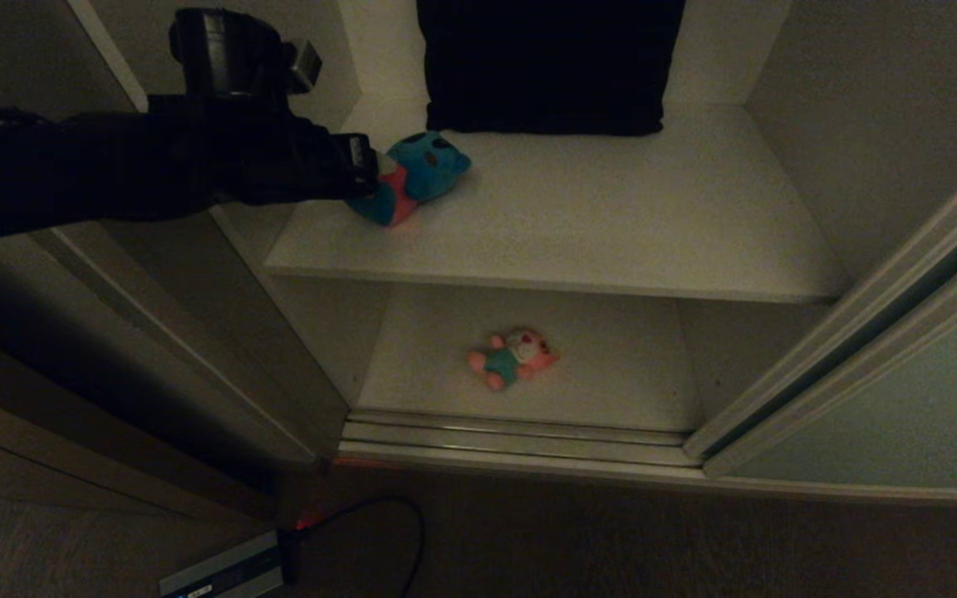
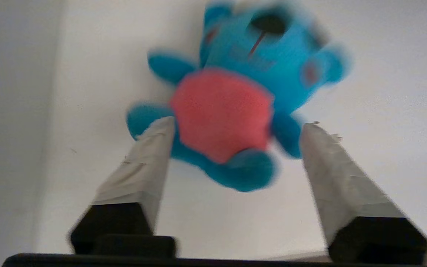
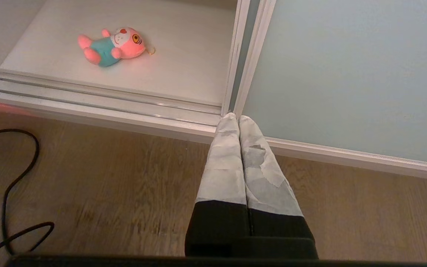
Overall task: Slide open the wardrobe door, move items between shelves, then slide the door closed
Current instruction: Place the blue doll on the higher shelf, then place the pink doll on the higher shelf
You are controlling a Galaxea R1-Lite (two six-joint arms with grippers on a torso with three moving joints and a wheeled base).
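Observation:
The teal-blue plush with the red belly lies on the upper shelf, near its left end. My left gripper reaches in from the left and is open, one taped finger on either side of the toy's lower body without squeezing it. The pink plush in a teal outfit lies on the lower shelf. The sliding wardrobe door stands slid to the right, leaving the shelves exposed. My right gripper is shut and hangs over the floor by the door's edge.
A black cushion leans at the back of the upper shelf. The metal door track runs along the wardrobe's front. A black cable and a flat grey device lie on the wooden floor.

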